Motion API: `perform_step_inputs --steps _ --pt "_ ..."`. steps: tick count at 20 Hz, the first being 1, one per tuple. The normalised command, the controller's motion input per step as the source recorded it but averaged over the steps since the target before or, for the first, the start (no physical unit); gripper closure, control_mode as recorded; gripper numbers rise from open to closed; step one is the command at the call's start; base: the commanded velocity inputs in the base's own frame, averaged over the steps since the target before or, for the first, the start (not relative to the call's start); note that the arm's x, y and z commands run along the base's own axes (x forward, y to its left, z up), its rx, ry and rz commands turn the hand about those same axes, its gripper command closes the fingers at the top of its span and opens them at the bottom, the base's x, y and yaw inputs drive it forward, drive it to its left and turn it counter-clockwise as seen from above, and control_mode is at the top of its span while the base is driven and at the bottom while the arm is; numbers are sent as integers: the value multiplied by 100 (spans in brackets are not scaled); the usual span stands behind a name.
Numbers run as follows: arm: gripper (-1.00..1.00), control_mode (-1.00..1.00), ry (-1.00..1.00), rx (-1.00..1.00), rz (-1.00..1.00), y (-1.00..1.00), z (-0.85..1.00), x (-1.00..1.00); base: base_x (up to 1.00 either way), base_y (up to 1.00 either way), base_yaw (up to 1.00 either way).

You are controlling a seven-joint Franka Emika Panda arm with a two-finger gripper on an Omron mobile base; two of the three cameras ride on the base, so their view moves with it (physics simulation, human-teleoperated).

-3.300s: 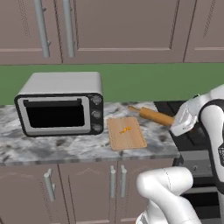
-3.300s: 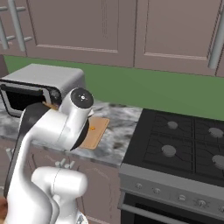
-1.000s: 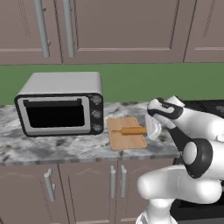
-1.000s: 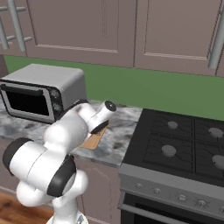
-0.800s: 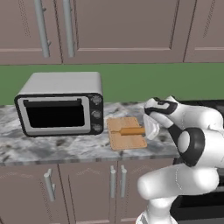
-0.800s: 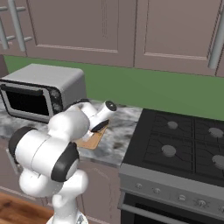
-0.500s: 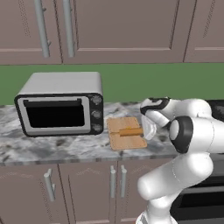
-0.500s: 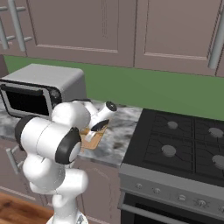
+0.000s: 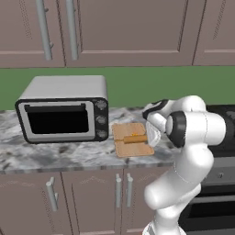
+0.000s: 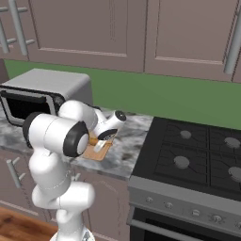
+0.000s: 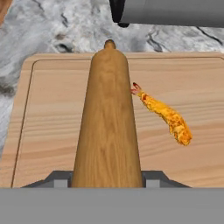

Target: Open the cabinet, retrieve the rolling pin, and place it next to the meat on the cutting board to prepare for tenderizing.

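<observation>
The rolling pin point(image 11: 108, 118) was seen running up the middle of the hand view, lying along the cutting board point(image 11: 48, 118), with its far handle reaching just past the board's top edge. The meat point(image 11: 165, 114) was lying on the board just right of the pin, its small reddish tip touching or nearly touching the pin's side. The jaws were set either side of the pin's near end at the bottom of the frame, so the gripper point(image 11: 107, 178) looked clamped on the pin, though actual contact was mostly hidden.

In the left base view the board point(image 9: 124, 148) was found at centre frame on the marbled bench point(image 9: 55, 153), just right of the grey toaster oven point(image 9: 64, 108), with the gripper point(image 9: 151, 133) parked at the board's right edge. The cabinet point(image 9: 124, 32) doors along the top of the frame were shut. In the right base view a stove point(image 10: 197, 155) was sitting at the right.
</observation>
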Motion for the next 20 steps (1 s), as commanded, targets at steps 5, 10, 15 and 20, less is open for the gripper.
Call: perform_step_inputs --steps 5,10,15,20 --pt "100 -100 0 -1 0 5 -31 19 0 0 0" --pt "-100 -100 -1 -2 1 17 -25 14 0 0 0" --pt "-100 -100 -5 0 3 16 7 0 0 0 0" --pt "-100 -100 -3 0 3 17 13 -2 0 0 0"
